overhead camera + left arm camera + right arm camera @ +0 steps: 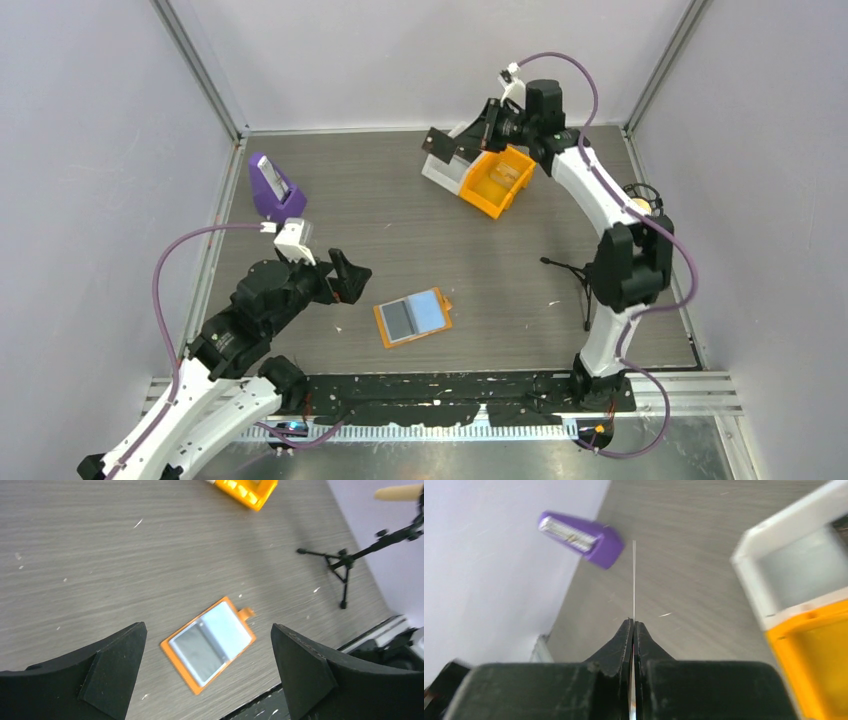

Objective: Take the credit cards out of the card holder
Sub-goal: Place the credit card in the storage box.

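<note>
— Where is our flat orange card holder [412, 318]?
— Unfolded on the grey desk [500, 260], near our left tool [207, 627], spread wide and holding nothing. Our right tool [634, 622] pinches a thin dark card [438, 142] by the white plastic bin [437, 172], maybe to drop it.

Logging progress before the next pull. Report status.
Left pincer open, near card holder. Right pincer shut on card, beside white bin. Holder open flat on table, nothing on it.

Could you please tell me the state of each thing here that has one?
card holder: open, flat on the table.
left gripper: open, empty.
right gripper: shut on a card.
card: gripped, off the table.
orange bin: upright.
</note>
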`<state>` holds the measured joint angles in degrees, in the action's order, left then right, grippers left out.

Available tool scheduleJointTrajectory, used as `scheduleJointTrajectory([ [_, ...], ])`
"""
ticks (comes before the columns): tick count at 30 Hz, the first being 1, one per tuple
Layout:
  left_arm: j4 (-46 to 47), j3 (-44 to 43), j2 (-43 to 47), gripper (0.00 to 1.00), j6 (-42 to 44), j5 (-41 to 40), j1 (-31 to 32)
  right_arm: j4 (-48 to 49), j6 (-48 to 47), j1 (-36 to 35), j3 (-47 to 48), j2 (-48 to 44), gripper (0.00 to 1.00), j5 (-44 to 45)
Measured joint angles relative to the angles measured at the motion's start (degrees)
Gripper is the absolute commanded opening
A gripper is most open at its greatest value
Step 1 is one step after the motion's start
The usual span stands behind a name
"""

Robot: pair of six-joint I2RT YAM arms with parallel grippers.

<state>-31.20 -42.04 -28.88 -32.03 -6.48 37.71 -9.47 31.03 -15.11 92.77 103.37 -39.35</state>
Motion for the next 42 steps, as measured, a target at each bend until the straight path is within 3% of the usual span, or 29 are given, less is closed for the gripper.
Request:
scheduleJointTrajectory([
  [9,-3.7,0.9,-1.8,1.0,3.1,-3.1,0.0,-19.8,-9.1,4.1,30.1,26.1,0.05,10.5],
  [13,-3.8,1.4,-2.7,1.0,3.1,-3.4,0.0,-22.7,-10.4,5.1,36.4,32.3,0.05,13.5],
  [42,-3.4,3.0,-5.4,1.0,2.5,-4.5,0.0,-10.9,-10.6,5.7,39.3,40.9,0.09,18.7],
])
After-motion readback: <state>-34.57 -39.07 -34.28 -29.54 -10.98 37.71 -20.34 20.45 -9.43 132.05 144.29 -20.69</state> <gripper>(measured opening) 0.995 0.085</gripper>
